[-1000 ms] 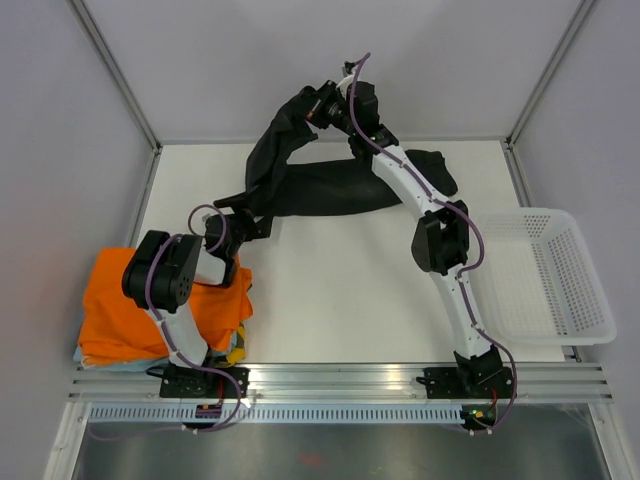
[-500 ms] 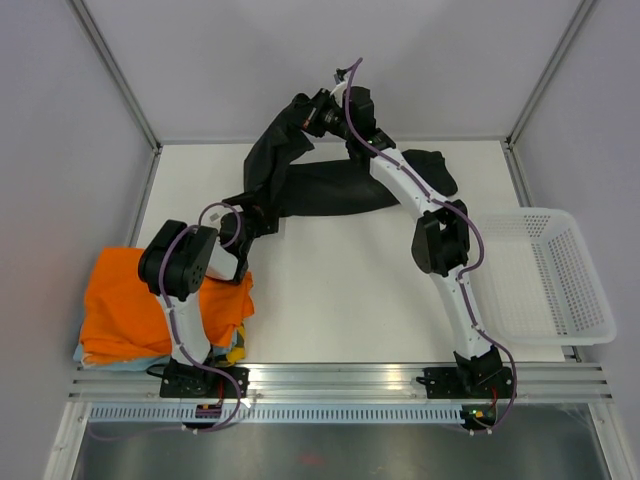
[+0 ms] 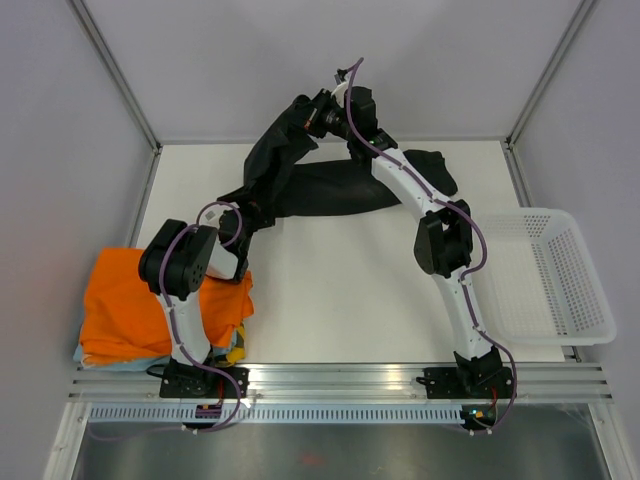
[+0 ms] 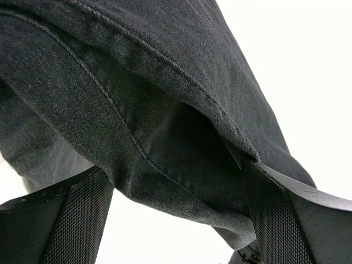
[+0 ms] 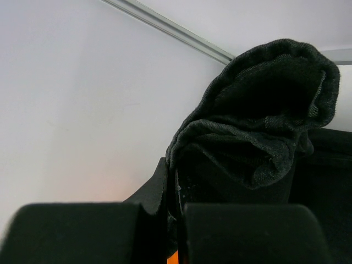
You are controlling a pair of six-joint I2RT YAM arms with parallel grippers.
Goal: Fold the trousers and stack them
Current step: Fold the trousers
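Your right fingers (image 5: 247, 234) pinch the black trousers (image 3: 330, 190) at 12 o'clock; cloth hangs toward 8, between your spread left fingers (image 4: 286, 220).

Trousers (image 4: 137, 110) off-frame (top, left)

The white table (image 3: 340, 300) carries three items. The trousers (image 3: 330, 190) lie partly on it, from below the right gripper (image 3: 312, 112) to the left gripper (image 3: 243, 208). A garment stack (image 3: 120, 310), orange on top, lies behind the left gripper. A basket (image 3: 590, 300) sits well right of the right gripper.
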